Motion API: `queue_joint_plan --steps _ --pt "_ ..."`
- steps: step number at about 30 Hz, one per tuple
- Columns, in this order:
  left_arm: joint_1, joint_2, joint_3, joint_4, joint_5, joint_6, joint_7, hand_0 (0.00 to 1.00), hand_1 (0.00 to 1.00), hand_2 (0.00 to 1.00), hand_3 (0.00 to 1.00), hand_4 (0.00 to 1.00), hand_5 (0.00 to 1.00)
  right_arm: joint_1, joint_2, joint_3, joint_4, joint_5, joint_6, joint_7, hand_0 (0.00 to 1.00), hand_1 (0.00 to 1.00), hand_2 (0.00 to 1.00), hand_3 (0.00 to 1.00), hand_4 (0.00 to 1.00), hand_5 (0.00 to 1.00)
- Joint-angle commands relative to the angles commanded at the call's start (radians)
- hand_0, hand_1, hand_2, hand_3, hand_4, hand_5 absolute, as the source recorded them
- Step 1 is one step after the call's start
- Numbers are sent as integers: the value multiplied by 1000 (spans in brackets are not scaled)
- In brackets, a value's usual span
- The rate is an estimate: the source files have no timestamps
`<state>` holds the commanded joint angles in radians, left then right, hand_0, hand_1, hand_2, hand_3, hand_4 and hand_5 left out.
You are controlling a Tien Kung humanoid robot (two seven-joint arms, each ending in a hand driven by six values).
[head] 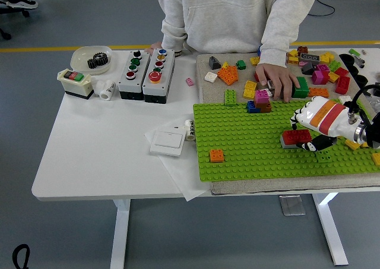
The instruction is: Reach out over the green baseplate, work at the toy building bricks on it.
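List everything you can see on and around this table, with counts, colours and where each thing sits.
Baseplate: one, green, table's right half.
Orange brick: one, baseplate's near left.
Red brick: one, on a grey piece, baseplate's right, under the robot's hand.
Loose bricks: many, mixed colours, beige mat behind baseplate.
Button boxes: two, grey, far left.
Switch box: one, cream, far left.
Bowl with gear: one, white, far left corner.
Wall switch: one, white, on paper, centre.
Person's hand: one, resting on loose bricks.
Right hand: white with orange stripe, on the red brick.
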<state>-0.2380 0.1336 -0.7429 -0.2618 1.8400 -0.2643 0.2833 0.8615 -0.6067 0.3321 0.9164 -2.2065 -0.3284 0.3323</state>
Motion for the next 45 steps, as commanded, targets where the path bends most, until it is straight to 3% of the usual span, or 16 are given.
queue_joint_plan --steps 29,37,38,43,44,45 --pt "2 1 1 0 2 -6 -2 782 767 771 606 685 593 -16 -33 65 54 -16 26 -2 225 404 663 640 874 462" --pt "3 2 1 3 -2 1 -4 782 767 772 605 684 592 -81 -97 190 178 29 81 -16 224 404 667 640 875 465" --pt "3 1 1 3 -1 1 -4 781 768 771 605 685 591 -92 -104 204 197 57 87 -19 312 502 679 629 862 480" --pt "4 1 -3 3 6 0 -3 781 768 771 605 685 591 -146 -122 253 260 215 123 -22 312 502 679 629 862 480" --pt "4 1 -3 3 7 0 -3 779 767 772 605 685 592 -152 -123 257 265 245 127 -21 557 636 703 618 851 501" --pt "4 1 -3 3 7 0 -3 779 767 772 605 685 592 -156 -125 261 269 257 132 -20 557 636 703 618 851 501"
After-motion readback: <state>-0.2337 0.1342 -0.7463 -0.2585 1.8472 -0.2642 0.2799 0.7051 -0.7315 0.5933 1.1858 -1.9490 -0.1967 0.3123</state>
